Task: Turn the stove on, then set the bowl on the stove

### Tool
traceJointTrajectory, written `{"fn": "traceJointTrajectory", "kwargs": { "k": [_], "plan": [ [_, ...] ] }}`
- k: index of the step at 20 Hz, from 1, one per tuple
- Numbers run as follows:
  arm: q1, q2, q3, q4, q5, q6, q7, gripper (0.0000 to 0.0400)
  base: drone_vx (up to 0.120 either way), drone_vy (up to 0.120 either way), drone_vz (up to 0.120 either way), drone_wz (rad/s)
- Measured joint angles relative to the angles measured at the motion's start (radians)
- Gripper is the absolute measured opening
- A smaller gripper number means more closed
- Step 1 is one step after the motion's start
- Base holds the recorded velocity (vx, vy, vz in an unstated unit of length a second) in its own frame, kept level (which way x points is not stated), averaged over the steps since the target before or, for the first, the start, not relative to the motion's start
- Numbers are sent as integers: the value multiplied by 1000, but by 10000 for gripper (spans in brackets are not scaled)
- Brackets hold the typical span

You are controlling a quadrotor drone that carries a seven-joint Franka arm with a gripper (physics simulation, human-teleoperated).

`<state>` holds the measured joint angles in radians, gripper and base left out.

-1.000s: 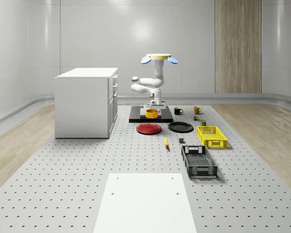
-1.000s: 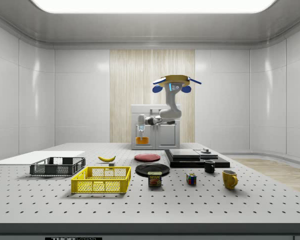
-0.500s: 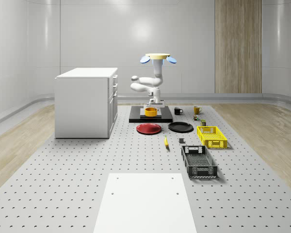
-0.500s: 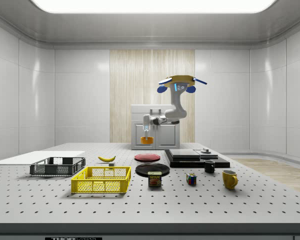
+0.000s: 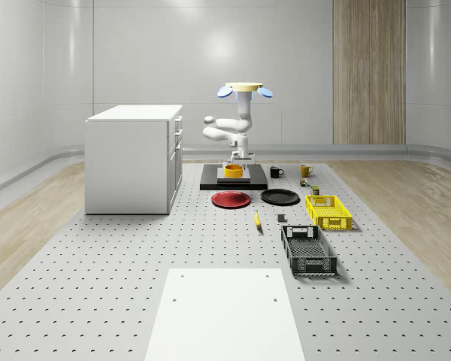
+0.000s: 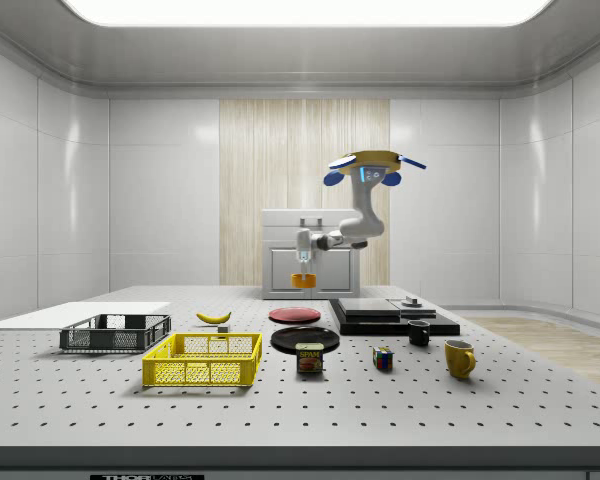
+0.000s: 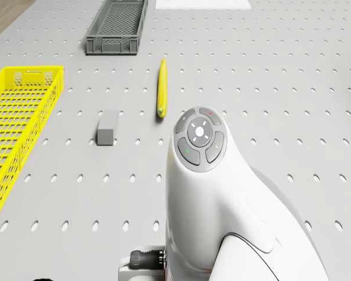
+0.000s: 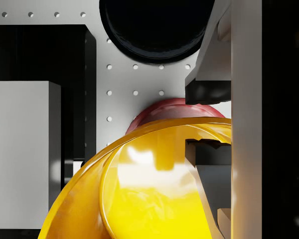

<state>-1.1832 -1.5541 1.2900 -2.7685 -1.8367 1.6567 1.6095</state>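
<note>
whole-scene, side, drone and wrist views of one moment. the drone hovers in the air above the far part of the tabletop, roughly over the stove, with the arm folded down and forward beneath it. the gripper hangs above the stove's near edge in the whole-scene view and is clenched on the rim of the bowl, a yellow-orange vessel held clear of any surface; in the wrist view one finger lies inside the bowl's wall, pinching the rim. the stove is a flat black slab with a pale plate on top. the red plate and the black plate lie on the tabletop just in front of it, well below the bowl.

handling, as a judgement: the bowl looks rigid, light and thin-walled, with a glossy glaze that is probably slippery. a rim pinch is the natural hold, since the body is too wide for the gripper to span, but such a hold lets the bowl swing or tilt, so the carry likely calls for slow, level motion. if it is ceramic, it may chip when set down hard; a gentle descent to contact before release seems prudent.

whether the stove is switched on cannot be told.
</note>
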Motion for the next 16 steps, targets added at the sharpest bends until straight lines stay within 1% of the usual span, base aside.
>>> {"fn": "traceJointTrajectory", "kwargs": {
  "k": [1, 2, 3, 7, 9, 11, 12, 16],
  "plan": [
    [0, 0, 0, 0, 0, 0, 0, 100, -120, 0, 0, 0],
    [0, -1, 0, 0, 0, 1, 0, 100, -120, -120, 0, 0],
    [0, -1, 0, 0, 0, 1, 0, 100, -120, -40, 0, 0],
    [-1, -2, 0, 0, 1, 2, 0, 100, -120, 0, 0, 0],
    [-1, -3, 0, 0, 1, 3, 1, 100, -120, 60, 0, 0],
    [-1, -3, 0, 0, 1, 3, 1, 100, -120, 0, 0, 0],
    [-1, -4, 0, 0, 1, 3, 1, 100, -120, -120, 0, 0],
    [-1, -5, 0, 0, 2, 4, 1, 100, -120, 0, 0, 0]
  ]
}}
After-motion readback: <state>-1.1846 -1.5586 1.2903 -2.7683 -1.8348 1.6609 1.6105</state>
